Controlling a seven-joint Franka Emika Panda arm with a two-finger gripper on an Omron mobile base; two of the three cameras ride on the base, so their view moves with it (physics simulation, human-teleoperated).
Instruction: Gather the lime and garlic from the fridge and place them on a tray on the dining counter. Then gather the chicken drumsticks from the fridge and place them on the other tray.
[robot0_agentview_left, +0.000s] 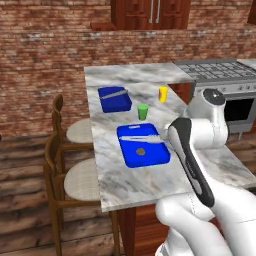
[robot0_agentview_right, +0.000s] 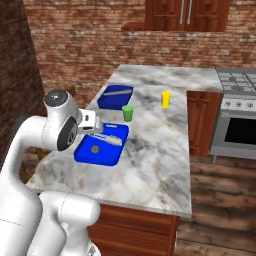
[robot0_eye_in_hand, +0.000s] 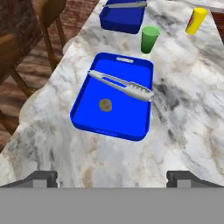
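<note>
The robot's pincer hangs above the dining counter with its two tips far apart and nothing between them; it looks down at the near blue tray, which sits flat on the marble so food can be set in it; a pair of silver tongs lies slanted across that tray, with one end reaching over the right rim; a small round brownish thing rests on the tray floor just below the tongs, and it may be the garlic, but it is too small to tell; this thing lies ahead of the open tips and a little to the left, well apart from them; a second blue tray waits farther along the counter, likely for the drumsticks; a green cup stands between the two trays, and a yellow cup stands off to the right; I think the pincer is open because it holds nothing to carry right now.
</note>
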